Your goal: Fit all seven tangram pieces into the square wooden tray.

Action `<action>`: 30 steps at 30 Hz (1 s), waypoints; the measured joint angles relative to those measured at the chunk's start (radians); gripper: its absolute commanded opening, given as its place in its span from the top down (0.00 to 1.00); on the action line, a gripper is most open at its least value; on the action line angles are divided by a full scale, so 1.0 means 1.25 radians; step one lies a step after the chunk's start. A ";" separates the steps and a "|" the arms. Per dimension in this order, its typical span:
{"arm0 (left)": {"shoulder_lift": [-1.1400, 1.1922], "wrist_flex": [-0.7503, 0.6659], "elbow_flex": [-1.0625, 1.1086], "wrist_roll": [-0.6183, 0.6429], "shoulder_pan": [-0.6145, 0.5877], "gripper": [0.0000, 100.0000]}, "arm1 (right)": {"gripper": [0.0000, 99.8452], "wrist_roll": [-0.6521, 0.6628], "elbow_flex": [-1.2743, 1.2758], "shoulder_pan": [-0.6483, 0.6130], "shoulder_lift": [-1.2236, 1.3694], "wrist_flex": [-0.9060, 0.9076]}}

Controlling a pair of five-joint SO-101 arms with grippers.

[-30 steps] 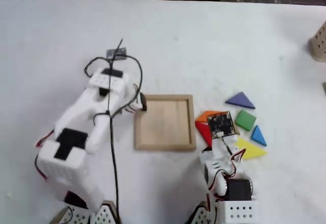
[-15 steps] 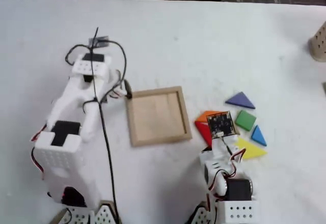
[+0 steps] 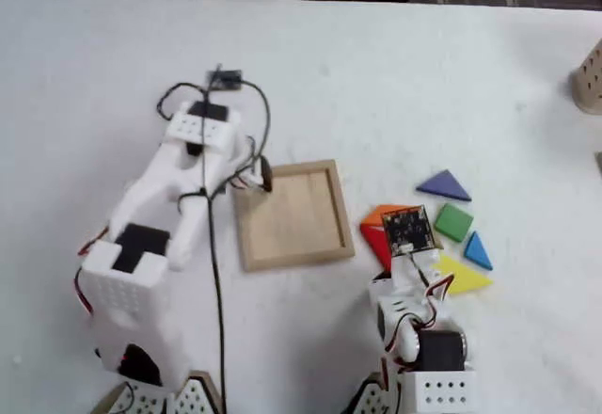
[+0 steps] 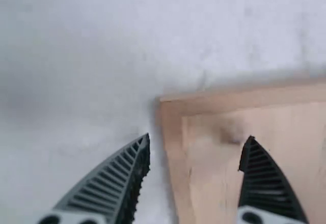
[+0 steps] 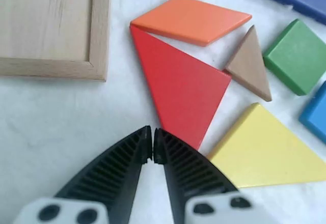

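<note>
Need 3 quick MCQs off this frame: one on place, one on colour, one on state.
1. Where do the pieces lie?
A) in the tray
B) in a claw
C) on the table beside the tray

2. The square piece is:
A) green
B) red
C) yellow

3. The left claw is:
A) shut
B) open over the tray's corner
C) gripping a piece

Key: C, the tray is bare and the pieces sit outside it; A, the one square is green; B, its fingers stand apart with the rim between them.
</note>
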 measured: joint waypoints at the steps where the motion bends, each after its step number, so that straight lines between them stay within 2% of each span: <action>1: 0.015 -0.001 -0.002 -0.009 0.011 0.72 | 0.98 0.000 0.000 0.000 0.000 0.000; 8: 0.059 0.001 -0.070 -0.020 0.049 0.72 | 0.98 0.000 0.000 0.000 0.000 0.000; 13: 0.060 -0.012 -0.080 -0.022 0.130 0.72 | 0.98 0.000 0.000 0.000 0.000 0.000; 17: 0.061 -0.026 -0.091 -0.070 0.179 0.72 | 0.98 0.000 0.000 0.000 0.000 0.000; 24: -0.038 0.005 -0.093 -0.088 0.146 0.72 | 0.98 0.000 0.000 0.000 0.000 0.000; 30: -0.217 -0.015 0.066 -0.088 0.087 0.72 | 0.98 0.000 0.000 0.000 0.000 0.000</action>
